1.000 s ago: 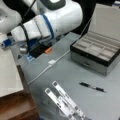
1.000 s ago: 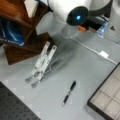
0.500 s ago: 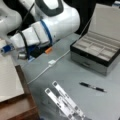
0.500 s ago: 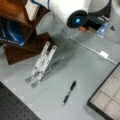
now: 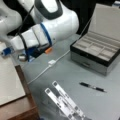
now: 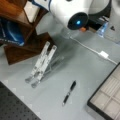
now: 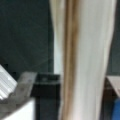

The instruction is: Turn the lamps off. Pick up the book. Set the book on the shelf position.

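Wrist view is just a pale slab with a brown streak up close, so I can't tell if the claw (image 5: 9, 50) is wide or clamped. A front view shows more: the book (image 5: 10, 82) lies flat on the shelf position (image 5: 25, 110), claw at its far edge. I'd keep it flat and fully on the wood.

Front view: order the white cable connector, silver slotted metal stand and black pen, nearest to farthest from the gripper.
Gripper sits at far left.
1. White cable connector, centre.
2. Silver slotted metal stand, bottom.
3. Black pen, right.
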Available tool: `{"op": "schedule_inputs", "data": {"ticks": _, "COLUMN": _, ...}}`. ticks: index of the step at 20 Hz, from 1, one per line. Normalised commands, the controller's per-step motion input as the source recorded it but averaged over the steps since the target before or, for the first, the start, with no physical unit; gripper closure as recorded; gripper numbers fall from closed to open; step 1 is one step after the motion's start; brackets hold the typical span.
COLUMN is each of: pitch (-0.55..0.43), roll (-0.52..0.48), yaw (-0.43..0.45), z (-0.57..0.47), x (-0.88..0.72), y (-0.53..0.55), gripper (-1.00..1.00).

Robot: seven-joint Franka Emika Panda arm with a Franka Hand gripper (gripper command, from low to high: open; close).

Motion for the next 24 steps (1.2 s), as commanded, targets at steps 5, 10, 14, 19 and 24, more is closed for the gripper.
{"op": "schedule_inputs", "data": {"ticks": 5, "pitch": -0.157, "roll": 0.087, "yaw": 0.030, "z": -0.02, "x": -0.17, "y": -0.03, "gripper": -1.00}}
{"op": "schedule_inputs", "data": {"ticks": 10, "pitch": -0.160, "roll": 0.095, "yaw": 0.015, "z": 0.00, "x": -0.12, "y": 0.01, "gripper": -1.00}}
{"op": "schedule_inputs", "data": {"ticks": 14, "pitch": -0.156, "roll": 0.096, "yaw": 0.017, "z": 0.01, "x": -0.08, "y": 0.05, "gripper": -1.00}}
{"op": "schedule_inputs", "data": {"ticks": 19, "pitch": -0.163, "roll": 0.119, "yaw": 0.001, "z": 0.04, "x": -0.05, "y": 0.10, "gripper": -1.00}}
{"op": "schedule_inputs", "data": {"ticks": 24, "pitch": -0.257, "roll": 0.271, "yaw": -0.134, "z": 0.03, "x": 0.01, "y": 0.26, "gripper": -1.00}}
